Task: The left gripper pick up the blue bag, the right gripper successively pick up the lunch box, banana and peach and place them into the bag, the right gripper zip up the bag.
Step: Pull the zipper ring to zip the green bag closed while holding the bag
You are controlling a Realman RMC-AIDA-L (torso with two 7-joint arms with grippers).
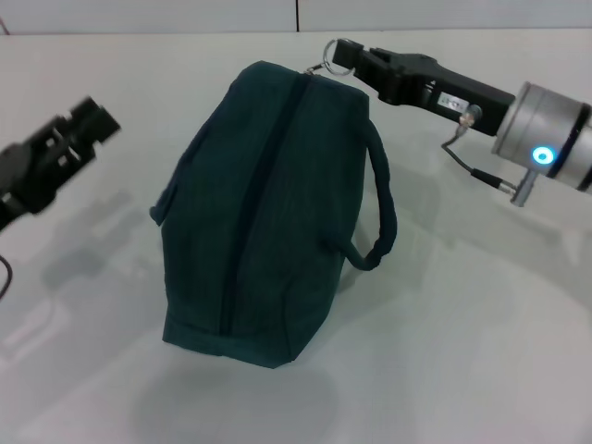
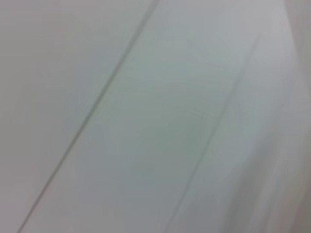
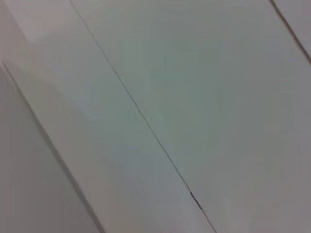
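blue bag (image 1: 268, 213): zipped, on white surface (image 1: 481, 351), centre | right tool (image 1: 344, 54): closed on zipper ring (image 1: 335, 57) at bag's far end | left tool (image 1: 88, 125): far left, apart from bag, grip state cannot tell

surface: white table (image 1: 481, 370) | on it: dark blue bag (image 1: 268, 213), upright, zipper closed

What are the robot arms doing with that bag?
The right end effector is at the far end of the blue bag, pinching the metal ring of the zipper pull. The zip looks closed along the top, so the bag seems to be zipped up. The left end effector is off to the left side, not touching the bag. The bag sits on the white table. No food or lunch box is visible outside it.
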